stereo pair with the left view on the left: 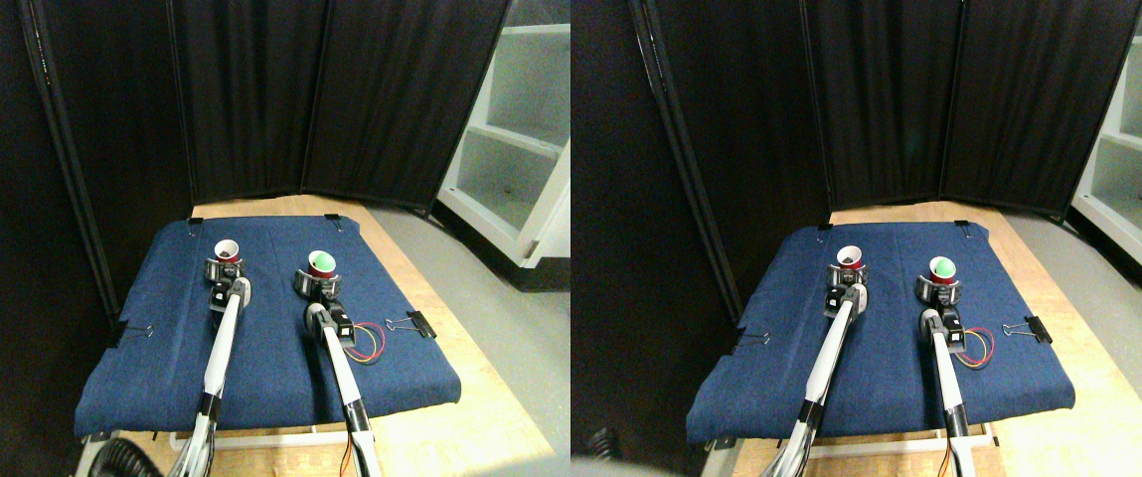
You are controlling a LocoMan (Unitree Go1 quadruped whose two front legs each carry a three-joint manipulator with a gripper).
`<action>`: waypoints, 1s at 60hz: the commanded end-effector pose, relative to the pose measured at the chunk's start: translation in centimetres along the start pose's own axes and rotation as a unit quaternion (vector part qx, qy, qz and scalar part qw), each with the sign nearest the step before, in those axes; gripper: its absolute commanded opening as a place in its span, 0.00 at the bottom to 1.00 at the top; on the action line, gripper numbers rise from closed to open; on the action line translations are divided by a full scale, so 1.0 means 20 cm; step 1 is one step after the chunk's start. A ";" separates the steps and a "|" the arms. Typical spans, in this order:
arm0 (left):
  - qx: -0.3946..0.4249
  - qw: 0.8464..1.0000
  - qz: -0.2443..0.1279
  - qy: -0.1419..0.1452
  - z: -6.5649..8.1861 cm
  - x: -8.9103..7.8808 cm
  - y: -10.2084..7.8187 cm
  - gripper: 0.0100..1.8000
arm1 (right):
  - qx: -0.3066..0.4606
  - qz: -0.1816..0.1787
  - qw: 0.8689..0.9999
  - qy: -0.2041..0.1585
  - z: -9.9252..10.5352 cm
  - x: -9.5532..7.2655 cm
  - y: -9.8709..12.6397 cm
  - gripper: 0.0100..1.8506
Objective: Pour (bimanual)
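Cups first: both arms are already at one each, so my guess is the step in hand is lift and tip. The left gripper [224, 266] sits around the base of the left cup [227, 250], and the right gripper [317, 281] does the same with the right cup [321, 264]. Both look wrapped onto their cups, but they're tiny in this view, so whether the jaws are truly clenched or just resting there, I can't tell.

If I were doing this, I'd raise the right cup straight up first, bring it over toward the left one, then tilt slowly with its rim just above the other rim. I'd keep the left cup level and steady the whole time. It's only held low down, so a fast tilt could let it twist in the grip.

As for looks, both cups are small, red outside and white inside, standing upright near the far middle of the blue cloth [262, 368], a bit apart from each other. The right one has something green in it, maybe a ball. The left one shows a small dark thing at the bottom, too small to identify.

Binder clips [411, 324] pin the cloth down at its edges.
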 end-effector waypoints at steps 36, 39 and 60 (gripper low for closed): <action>0.064 0.996 0.016 -0.056 0.01 0.03 0.04 0.18 | -0.020 0.023 0.998 -0.048 0.00 0.00 0.04 0.19; 0.065 0.996 0.015 -0.054 0.01 0.02 0.04 0.18 | -0.018 0.023 0.998 -0.049 0.00 0.00 0.04 0.18; 0.073 0.997 0.006 -0.022 0.01 -0.03 0.02 0.18 | -0.041 0.047 0.998 -0.029 -0.01 -0.07 0.10 0.17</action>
